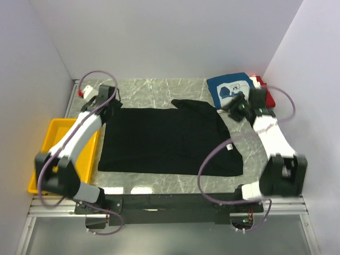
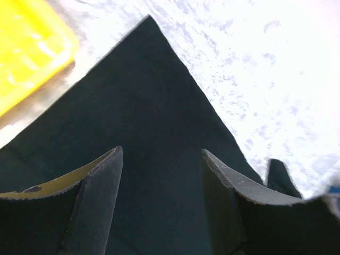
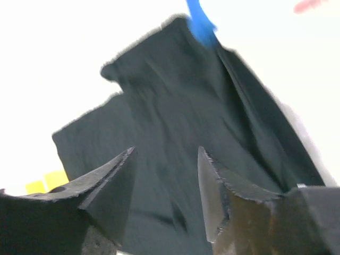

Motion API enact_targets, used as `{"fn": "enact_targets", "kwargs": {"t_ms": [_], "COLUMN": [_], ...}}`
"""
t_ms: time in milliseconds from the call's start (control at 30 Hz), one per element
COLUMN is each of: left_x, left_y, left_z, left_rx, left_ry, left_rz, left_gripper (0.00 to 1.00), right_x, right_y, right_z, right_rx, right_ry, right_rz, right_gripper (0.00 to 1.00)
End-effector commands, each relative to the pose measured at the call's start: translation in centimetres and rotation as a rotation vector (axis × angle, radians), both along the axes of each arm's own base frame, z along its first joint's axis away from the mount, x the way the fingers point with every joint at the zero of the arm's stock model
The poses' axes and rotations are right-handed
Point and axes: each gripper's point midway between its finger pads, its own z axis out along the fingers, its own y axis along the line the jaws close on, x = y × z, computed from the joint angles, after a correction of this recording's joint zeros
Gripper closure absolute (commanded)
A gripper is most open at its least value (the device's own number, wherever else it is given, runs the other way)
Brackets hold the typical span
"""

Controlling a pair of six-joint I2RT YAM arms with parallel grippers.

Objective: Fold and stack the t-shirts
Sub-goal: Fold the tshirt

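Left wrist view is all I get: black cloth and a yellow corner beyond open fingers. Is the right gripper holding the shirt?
Observer: No. The right gripper hangs open above the black t-shirt, with nothing between its fingers.
Operator: Shirt folded yet?
Observer: It lies spread across the table, rumpled along its right side.
Operator: Any stack started?
Observer: A folded blue t-shirt lies at the far right corner, with red cloth showing at its right edge.
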Motion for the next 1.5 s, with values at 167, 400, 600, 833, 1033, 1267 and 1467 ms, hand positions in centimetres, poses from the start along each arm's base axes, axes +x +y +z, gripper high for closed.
{"fn": "enact_targets", "kwargs": {"t_ms": [167, 400, 600, 833, 1033, 1267, 1467], "left_x": [9.3, 13.6, 15.1, 16.0, 16.3, 16.3, 15.6], "left_y": [-1.9, -0.4, 1.0, 1.2, 1.8, 3.5, 4.5], "left_z": [-1.3, -4.7, -6.6, -8.7, -10.0, -10.1, -11.9], "left_rx": [0.045, 0.031, 0.021, 0.026, 0.044, 0.091, 0.111], "left_ry": [0.018, 0.082, 0.101, 0.134, 0.166, 0.197, 0.264], "left_rz": [-0.122, -0.129, -0.119, -0.133, -0.119, -0.059, 0.012], "left_gripper": [0.37, 0.37, 0.37, 0.38, 0.37, 0.41, 0.47], "right_x": [14.9, 20.2, 19.5, 19.5, 21.0, 21.5, 21.7], "right_y": [0.1, -2.6, -7.0, -12.0, -12.5, -13.6, -8.4], "right_z": [0.4, -5.0, -9.3, -10.5, -9.4, -5.5, -0.4], "right_rx": [-0.038, -0.031, 0.001, -0.007, -0.019, -0.107, -0.133], "right_ry": [-0.068, 0.087, 0.175, 0.191, 0.154, 0.078, -0.037], "right_rz": [0.032, -0.037, -0.12, -0.207, -0.19, -0.188, -0.054], "right_gripper": [0.5, 0.52, 0.52, 0.52, 0.52, 0.49, 0.48]}}
